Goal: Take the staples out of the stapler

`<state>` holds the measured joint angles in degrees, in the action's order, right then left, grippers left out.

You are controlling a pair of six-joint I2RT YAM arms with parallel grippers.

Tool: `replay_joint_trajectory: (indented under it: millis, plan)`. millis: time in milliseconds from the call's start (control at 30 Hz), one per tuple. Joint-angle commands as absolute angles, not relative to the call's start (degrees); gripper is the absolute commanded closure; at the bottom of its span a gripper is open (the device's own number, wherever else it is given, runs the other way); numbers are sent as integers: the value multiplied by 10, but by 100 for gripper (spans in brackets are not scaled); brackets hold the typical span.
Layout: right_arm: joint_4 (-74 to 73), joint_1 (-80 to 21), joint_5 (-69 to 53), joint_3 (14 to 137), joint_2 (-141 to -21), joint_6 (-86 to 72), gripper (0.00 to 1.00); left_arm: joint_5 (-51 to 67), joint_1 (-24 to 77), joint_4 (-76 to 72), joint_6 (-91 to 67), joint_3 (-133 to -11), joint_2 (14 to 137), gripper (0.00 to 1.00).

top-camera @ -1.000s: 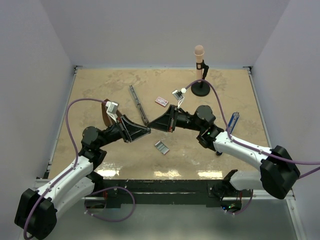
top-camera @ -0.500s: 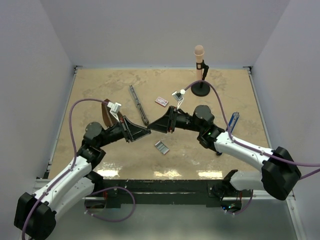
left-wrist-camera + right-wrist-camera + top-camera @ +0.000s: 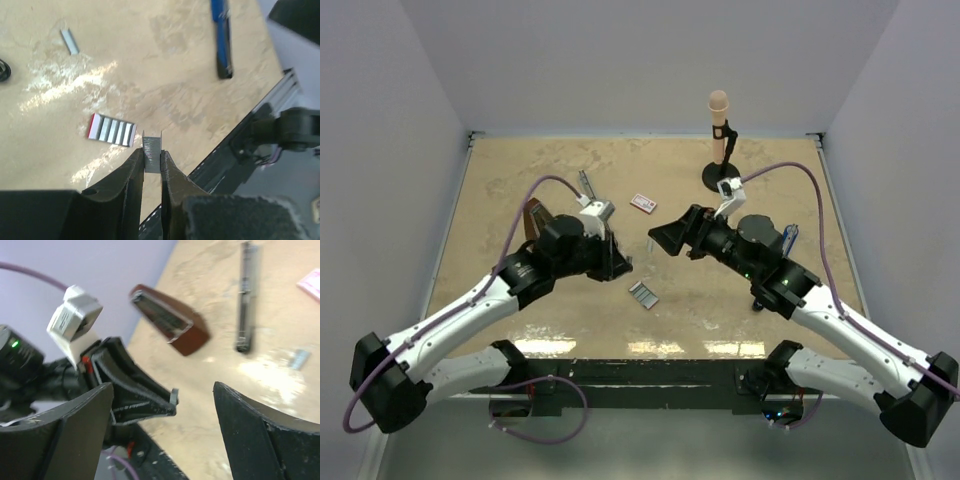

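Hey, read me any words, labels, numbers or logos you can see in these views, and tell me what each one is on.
No text can be read in any view.
Small red-and-white box: has a printed face, but it is too small in the top view and blurred in the right wrist view.
Blue tool: no lettering can be made out.
Brown stapler body: blurred, no brand visible.

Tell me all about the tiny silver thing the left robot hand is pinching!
It's a short strip of staples, grey and shiny like metal, with fine ridges where the staples join. From the left wrist view, two thin legs stick out past the jaws at its corners. The left gripper has its black jaws shut on the strip's two sides, holding it in the air above the tan table. Nothing else touches it.
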<state>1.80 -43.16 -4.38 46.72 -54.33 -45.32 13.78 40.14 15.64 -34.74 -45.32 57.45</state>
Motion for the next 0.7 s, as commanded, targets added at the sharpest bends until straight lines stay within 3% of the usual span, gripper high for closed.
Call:
replay_joint_trajectory:
  millis: [0, 133, 300, 667]
  plan:
    - [-99, -432, 86, 471, -503, -409, 9, 1, 474, 257, -285, -521, 655, 92]
    - [-131, -432, 126, 439, -436, -409, 1, -46, 522, 263, -267, -562, 726, 96]
    - [-191, -431, 164, 418, -377, -413, 1, -89, 553, 279, -244, -591, 804, 96]
    - [-245, -431, 240, 436, -303, -419, 1, -69, 563, 272, -185, -625, 911, 93]
